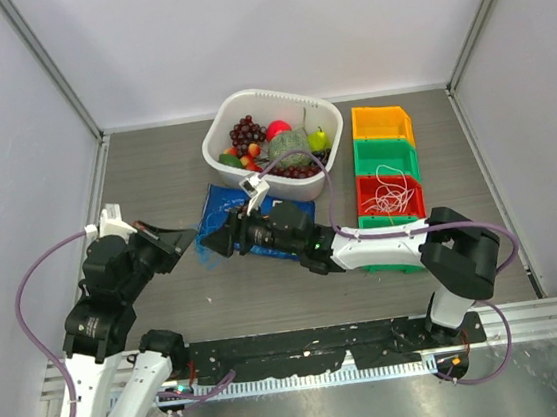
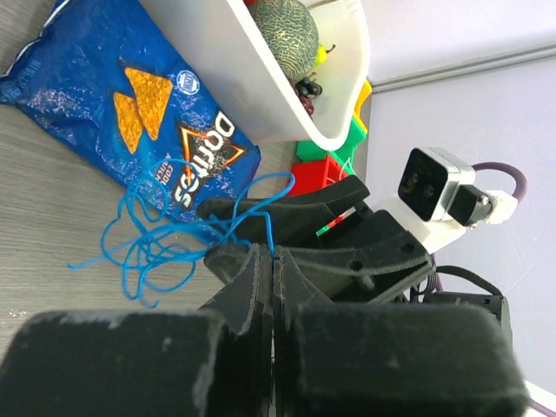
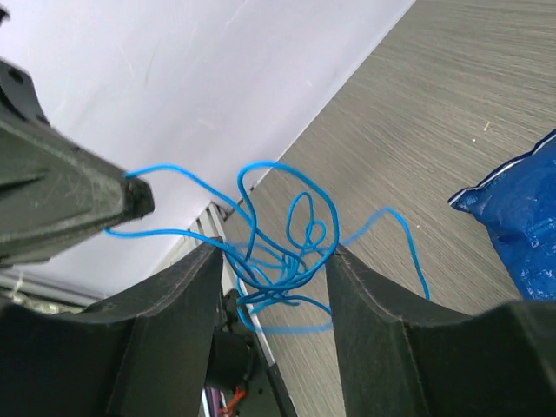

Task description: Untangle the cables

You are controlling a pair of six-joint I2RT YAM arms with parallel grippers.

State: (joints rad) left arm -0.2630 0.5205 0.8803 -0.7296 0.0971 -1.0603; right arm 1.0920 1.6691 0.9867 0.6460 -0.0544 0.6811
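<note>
While the top view shows both arms meeting over the gray surface point(image 1: 269, 300), one white cable point(image 1: 390, 197) lies bunched in the red bin point(image 1: 412, 179), third in a row of four bins. From the left wrist, the left jaws are pinched shut on a strand of one blue cable point(image 2: 148, 248), beside one Doritos bag point(image 2: 130, 113). From the right wrist, the right jaws stand apart, the blue tangle hanging between them.
</note>
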